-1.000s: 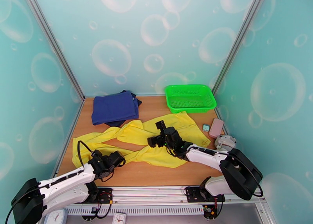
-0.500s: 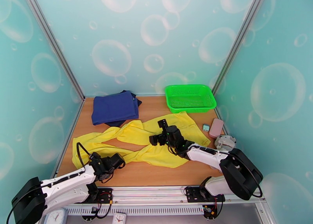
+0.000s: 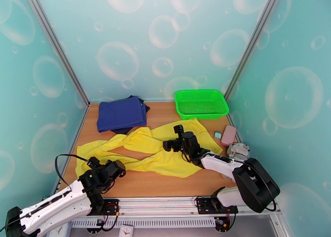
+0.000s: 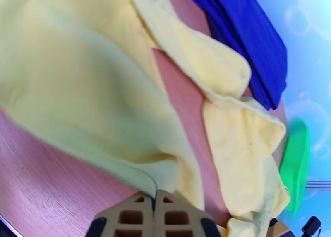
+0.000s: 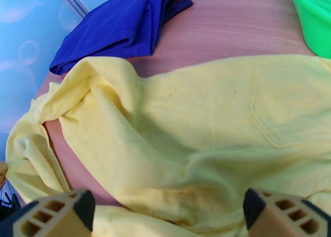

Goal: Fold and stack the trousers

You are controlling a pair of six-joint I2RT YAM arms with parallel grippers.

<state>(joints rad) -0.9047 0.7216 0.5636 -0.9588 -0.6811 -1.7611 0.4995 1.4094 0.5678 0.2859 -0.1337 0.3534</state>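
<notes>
While the left jaws, just closed on a leg hem of the yellow trousers (image 3: 145, 144), are holding it on the left side of the desk, the right jaws are hovering wide open over the seat; the garment is lying unfolded mid-desk, apparently being straightened.

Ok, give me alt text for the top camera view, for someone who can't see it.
A pair of yellow trousers lies spread unfolded across a wooden table, the left gripper shut on the near leg's edge and the right gripper open over the middle. Folded navy blue garments sit at the back left, a green basket at the back right.
</notes>
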